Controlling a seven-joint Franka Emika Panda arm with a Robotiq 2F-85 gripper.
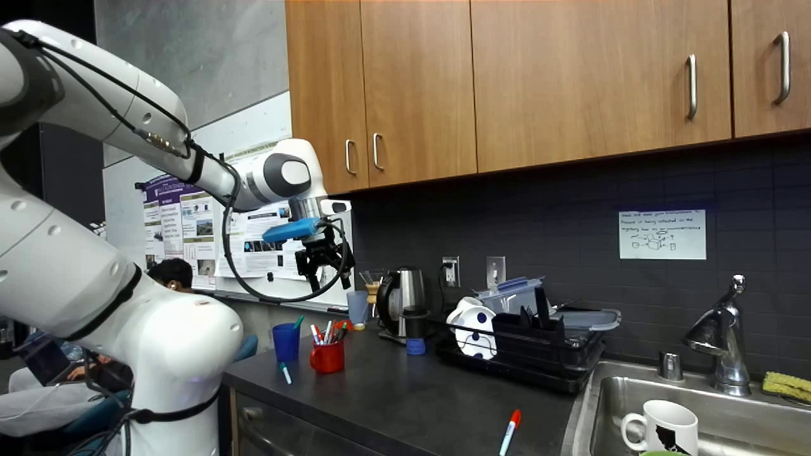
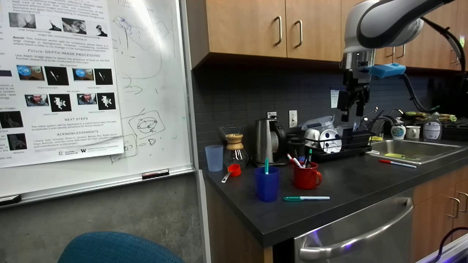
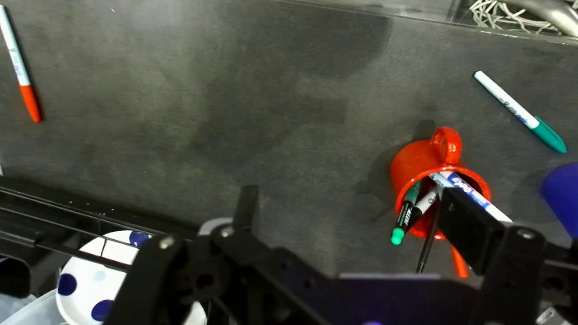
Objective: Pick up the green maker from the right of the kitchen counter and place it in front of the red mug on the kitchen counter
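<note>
A green-capped marker with a white barrel lies flat on the dark counter [image 2: 365, 182], beside the red mug and near the blue cup. It shows in both exterior views [image 1: 286, 373] [image 2: 306, 198] and in the wrist view [image 3: 519, 110]. The red mug [image 1: 327, 358] [image 2: 305, 178] stands upright with several pens and markers in it; it also shows in the wrist view [image 3: 415, 164]. My gripper [image 1: 331, 278] [image 2: 352, 114] is raised well above the counter, fingers pointing down. In the wrist view its fingers [image 3: 356, 216] are wide apart with nothing between them; one finger overlaps part of the mug.
A red-capped marker [image 1: 509, 432] [image 3: 18, 63] lies near the sink [image 2: 435, 146]. A blue cup [image 2: 267, 186] holding a green-topped pen stands by the mug. A black dish rack [image 1: 526, 354] and a kettle [image 1: 400, 301] stand along the wall, under wooden cabinets [image 1: 418, 82].
</note>
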